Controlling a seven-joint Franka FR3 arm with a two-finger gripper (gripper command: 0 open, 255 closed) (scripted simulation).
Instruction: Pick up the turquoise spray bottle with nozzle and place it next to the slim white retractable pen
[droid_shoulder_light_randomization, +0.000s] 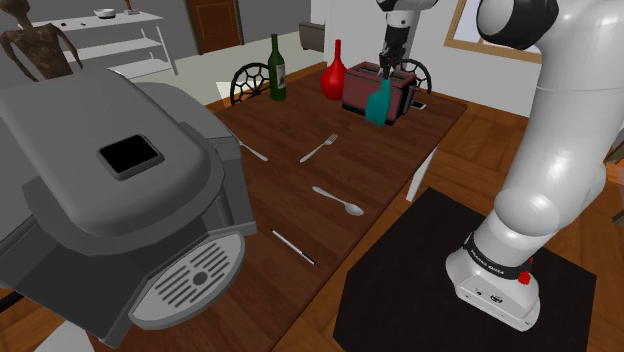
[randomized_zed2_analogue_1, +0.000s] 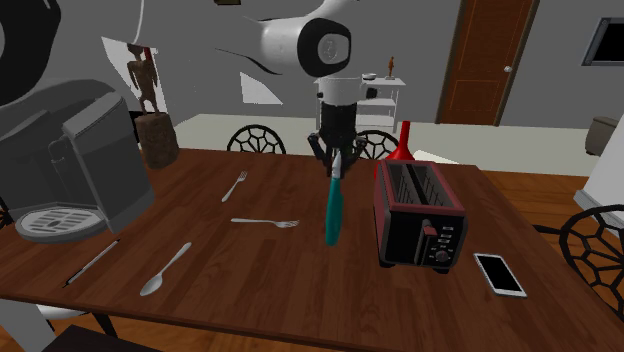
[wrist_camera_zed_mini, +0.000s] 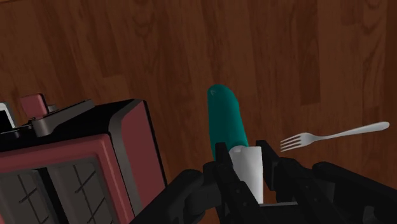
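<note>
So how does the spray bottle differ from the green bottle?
The spray bottle is turquoise with a white top, clasped by the pincer beside the toaster; the green bottle is dark, labelled and stands free. Both are roughly upright.

I see a dark red toaster (randomized_zed2_analogue_1: 420, 215) standing on the wooden counter (randomized_zed2_analogue_1: 300, 285), with a white phone (randomized_zed2_analogue_1: 498, 273) lying just beside it. A fork (randomized_zed2_analogue_1: 265, 222), a second fork (randomized_zed2_analogue_1: 234, 186) and a spoon (randomized_zed2_analogue_1: 165, 268) lie flat nearer the big grey coffee machine (randomized_zed2_analogue_1: 80, 170). From the shoulder view I make out a green bottle (droid_shoulder_light_randomization: 277, 68) and a red vase (droid_shoulder_light_randomization: 334, 72), both upright.
</note>
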